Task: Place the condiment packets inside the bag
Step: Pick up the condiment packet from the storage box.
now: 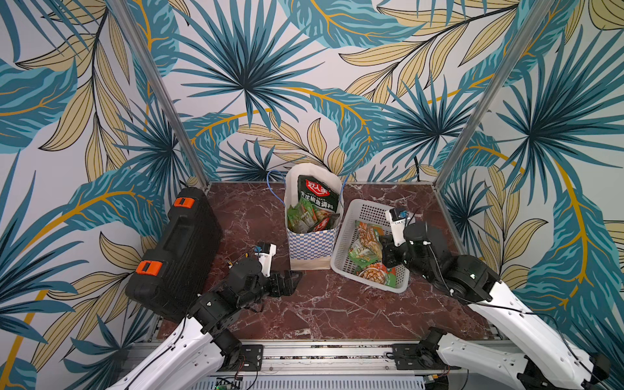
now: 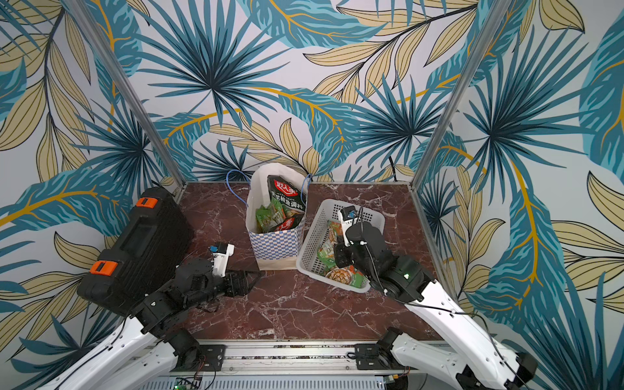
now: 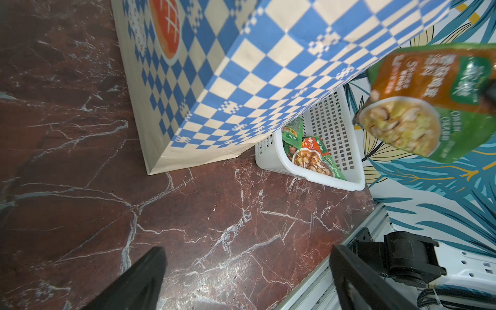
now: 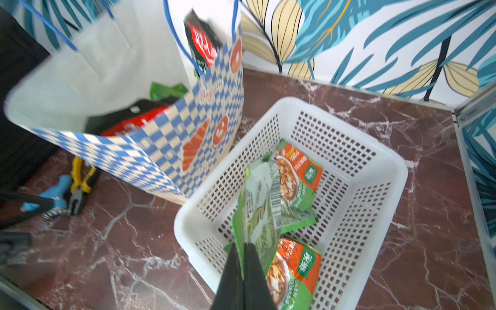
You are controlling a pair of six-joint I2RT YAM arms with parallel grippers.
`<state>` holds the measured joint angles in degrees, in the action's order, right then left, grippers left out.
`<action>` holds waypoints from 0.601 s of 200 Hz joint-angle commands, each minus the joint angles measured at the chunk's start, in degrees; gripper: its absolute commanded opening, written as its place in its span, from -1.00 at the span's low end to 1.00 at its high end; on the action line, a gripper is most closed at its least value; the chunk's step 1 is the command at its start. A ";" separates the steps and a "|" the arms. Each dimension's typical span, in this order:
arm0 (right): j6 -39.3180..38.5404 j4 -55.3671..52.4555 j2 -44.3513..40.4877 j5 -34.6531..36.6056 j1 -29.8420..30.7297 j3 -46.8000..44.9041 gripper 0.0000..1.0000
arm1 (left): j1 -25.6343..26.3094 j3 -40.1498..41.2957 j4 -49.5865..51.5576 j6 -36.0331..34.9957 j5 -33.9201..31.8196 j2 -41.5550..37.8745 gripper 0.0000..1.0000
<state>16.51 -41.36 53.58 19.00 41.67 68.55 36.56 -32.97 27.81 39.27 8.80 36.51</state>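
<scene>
Two black fingers (image 4: 256, 284) of the right gripper (image 4: 243, 244) are pressed together on the edge of a green condiment packet (image 4: 259, 204). The right arm reaches down over the white perforated basket (image 4: 401, 171), where other green packets (image 4: 298, 177) lie. The left gripper (image 3: 247, 249) stands wide and empty, low over the marble table (image 3: 214, 214), facing the base of the checkered paper bag (image 1: 310, 248). The right wrist view shows the barcode back of the held packet, the left wrist view its soup picture. A large dark packet (image 1: 319, 194) and small green packets (image 1: 300, 216) stand inside the bag. In both top views the wrist hides the right fingers.
</scene>
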 commanded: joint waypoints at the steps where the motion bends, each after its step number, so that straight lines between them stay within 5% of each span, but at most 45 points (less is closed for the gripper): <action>1: 1.71 6.64 -0.95 -2.78 0.08 2.68 -1.00 | 0.09 -1.44 -0.48 -1.05 -0.67 -0.56 1.00; 74: 5.36 16.98 7.72 -25.61 0.12 15.01 -1.00 | 0.09 -1.55 0.74 -2.23 -1.06 -2.31 1.00; 120: 10.43 22.93 16.55 -30.04 0.12 22.24 -1.00 | 0.17 -1.47 0.82 -2.52 -1.31 -3.43 1.00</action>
<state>23.18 -24.45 66.59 -7.11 41.67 87.57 36.56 -32.99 28.51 37.85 8.12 34.39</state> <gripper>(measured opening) 0.046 0.999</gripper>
